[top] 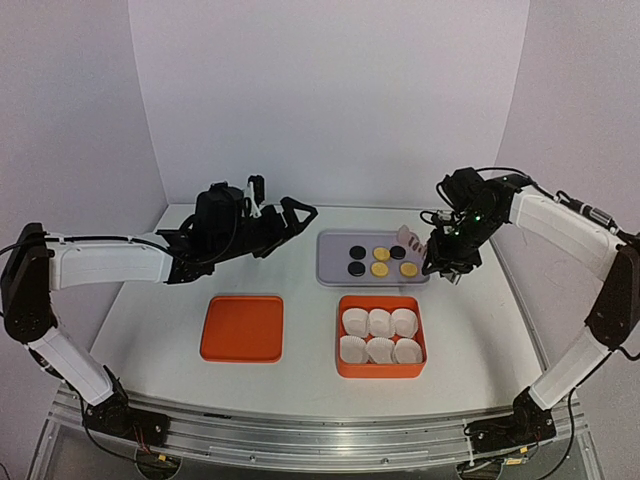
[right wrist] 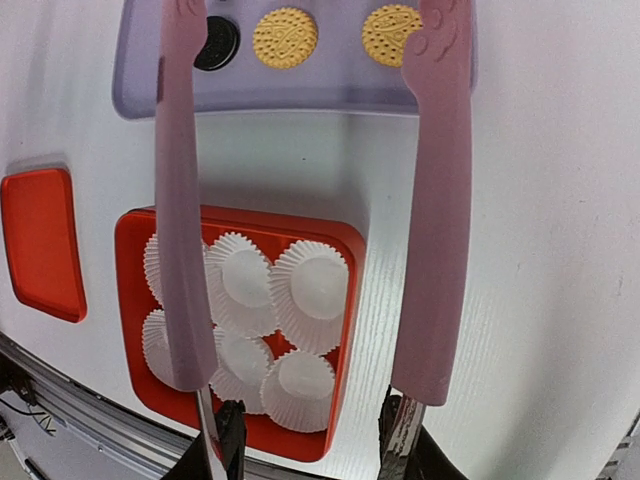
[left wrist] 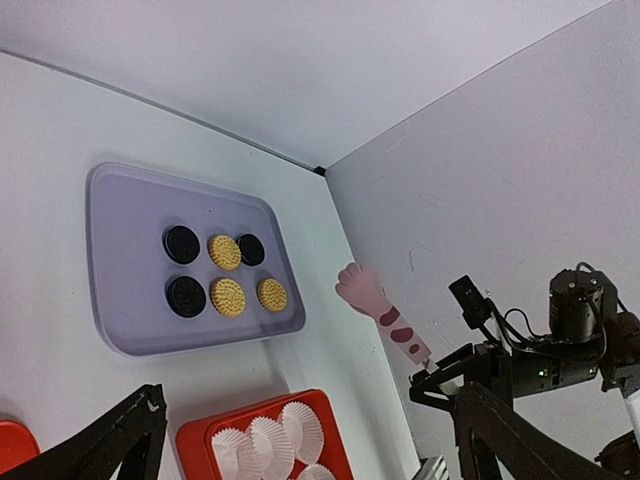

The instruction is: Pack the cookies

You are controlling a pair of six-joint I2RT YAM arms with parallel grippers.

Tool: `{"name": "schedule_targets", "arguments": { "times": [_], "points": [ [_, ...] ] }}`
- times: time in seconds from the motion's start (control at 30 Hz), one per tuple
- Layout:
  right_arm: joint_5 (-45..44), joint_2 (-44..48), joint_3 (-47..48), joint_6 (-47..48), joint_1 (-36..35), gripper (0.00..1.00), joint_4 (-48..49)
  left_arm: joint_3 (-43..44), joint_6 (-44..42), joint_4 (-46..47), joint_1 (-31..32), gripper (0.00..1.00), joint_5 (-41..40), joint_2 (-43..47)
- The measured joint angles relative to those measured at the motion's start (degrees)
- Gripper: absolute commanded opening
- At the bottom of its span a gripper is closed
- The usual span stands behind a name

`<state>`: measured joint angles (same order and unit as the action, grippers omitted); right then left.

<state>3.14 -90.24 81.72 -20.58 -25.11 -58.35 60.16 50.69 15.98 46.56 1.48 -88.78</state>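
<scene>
Six cookies lie in two rows on a lavender tray (top: 333,262): three black-brown ones (top: 357,251) and three golden yellow ones (top: 380,269). The left wrist view shows them all (left wrist: 228,297). My right gripper (top: 450,265) hovers by the tray's right edge, shut on pink paw-tipped tongs (right wrist: 440,200). The tongs' arms stand apart, with their tips over the tray's near edge beside a yellow cookie (right wrist: 392,33). My left gripper (top: 280,205) hangs open and empty, left of the tray and above the table.
An orange box (top: 380,300) holding several white fluted paper cups (top: 380,322) sits in front of the tray. Its flat orange lid (top: 242,328) lies to the left. White walls enclose the table on three sides.
</scene>
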Motion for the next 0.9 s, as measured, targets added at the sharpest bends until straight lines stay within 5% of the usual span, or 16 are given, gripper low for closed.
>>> {"name": "schedule_targets", "arguments": {
  "times": [0.9],
  "points": [
    [-13.23,-27.28,22.66,17.61,1.34,0.38,-10.37,11.19,-7.4,-24.86,-3.91,1.0,-5.38,-10.62]
  ]
}}
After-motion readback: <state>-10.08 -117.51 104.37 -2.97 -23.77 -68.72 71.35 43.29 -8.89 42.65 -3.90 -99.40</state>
